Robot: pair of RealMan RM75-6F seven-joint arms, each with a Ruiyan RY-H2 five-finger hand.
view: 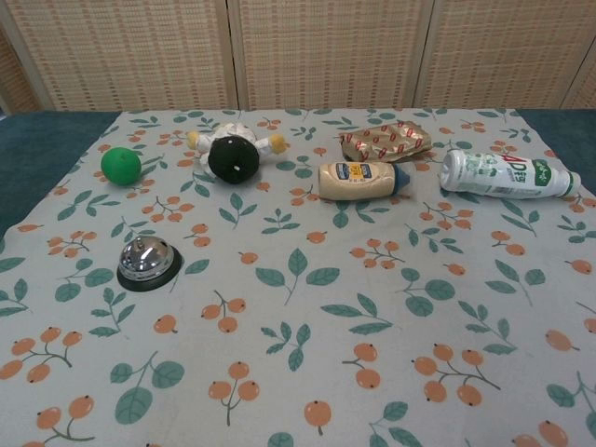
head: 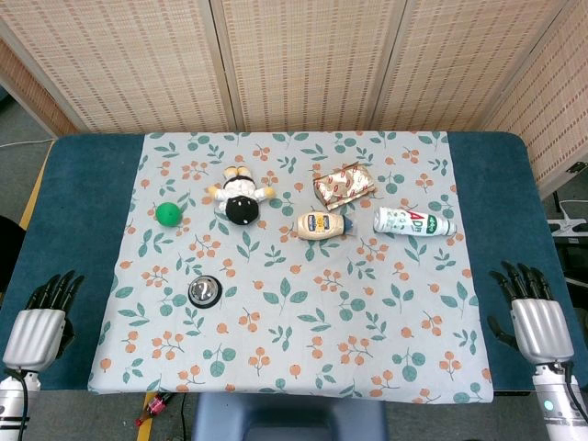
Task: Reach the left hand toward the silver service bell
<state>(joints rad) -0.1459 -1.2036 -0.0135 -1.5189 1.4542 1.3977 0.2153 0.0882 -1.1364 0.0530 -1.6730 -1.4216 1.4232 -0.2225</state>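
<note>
The silver service bell (head: 205,292) (view: 148,262) sits on a black base on the floral cloth, in its near left part. My left hand (head: 41,317) rests at the table's near left corner, well left of the bell, fingers apart and holding nothing. My right hand (head: 533,317) lies at the near right corner, also empty with fingers spread. Neither hand appears in the chest view.
On the cloth (head: 303,358) behind the bell lie a green ball (head: 168,214), a doll with a black head (head: 241,196), a mayonnaise bottle (head: 323,226), a wrapped snack packet (head: 344,184) and a white bottle lying on its side (head: 412,221). Wicker screens stand behind the table.
</note>
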